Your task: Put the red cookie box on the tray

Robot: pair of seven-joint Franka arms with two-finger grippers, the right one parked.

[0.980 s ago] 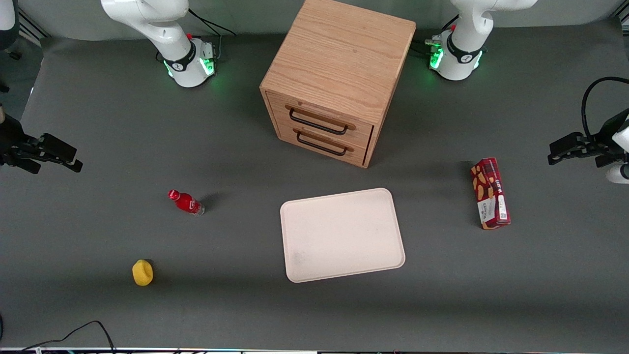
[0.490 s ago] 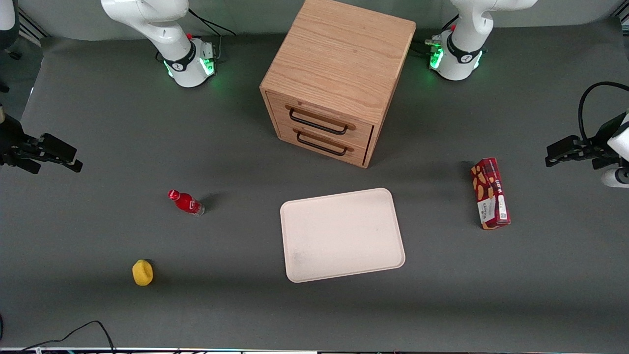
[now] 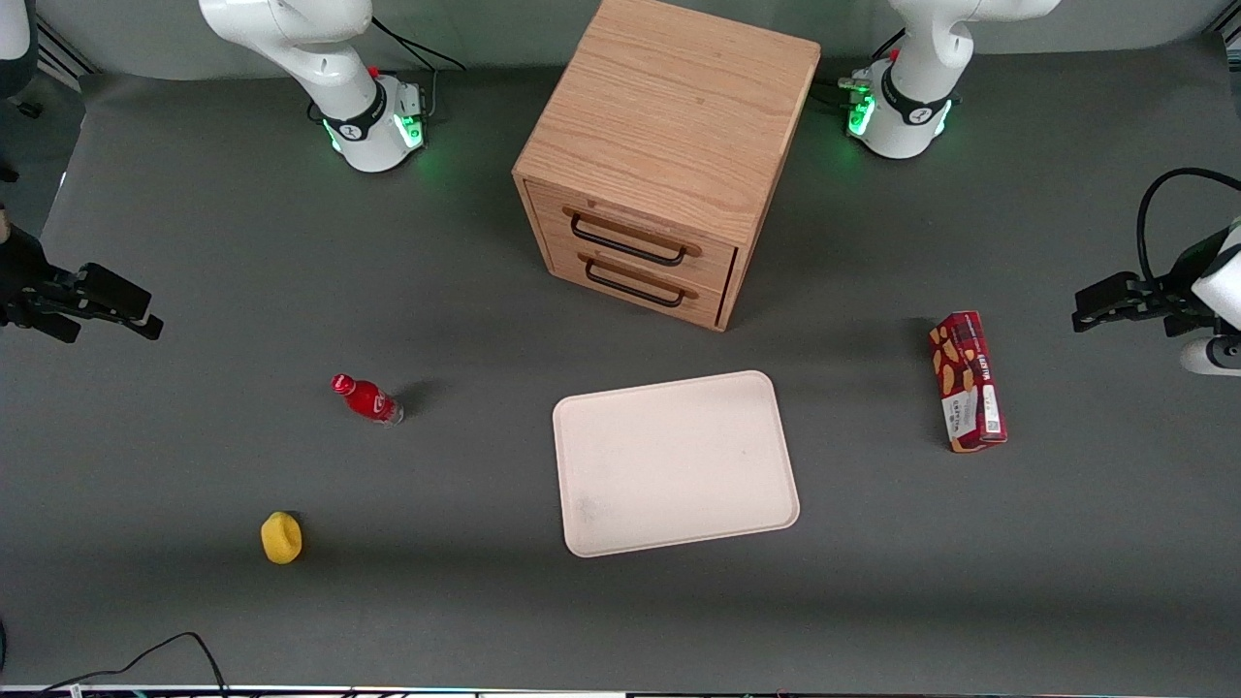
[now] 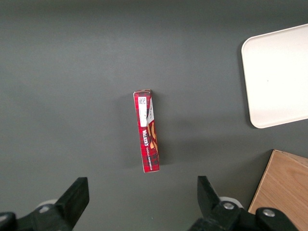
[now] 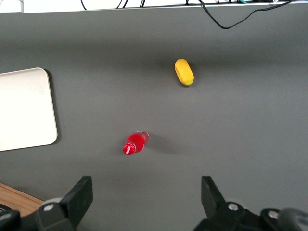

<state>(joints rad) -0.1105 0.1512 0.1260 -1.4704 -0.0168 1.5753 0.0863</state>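
Task at opening stage: red cookie box flat on desk toward working arm's end, well apart from empty tray. Gripper high above box, jaws wide apart, holding nothing. Descent, grasp, carry, placement all remaining.

The red cookie box reads "WALKERS" in white lettering
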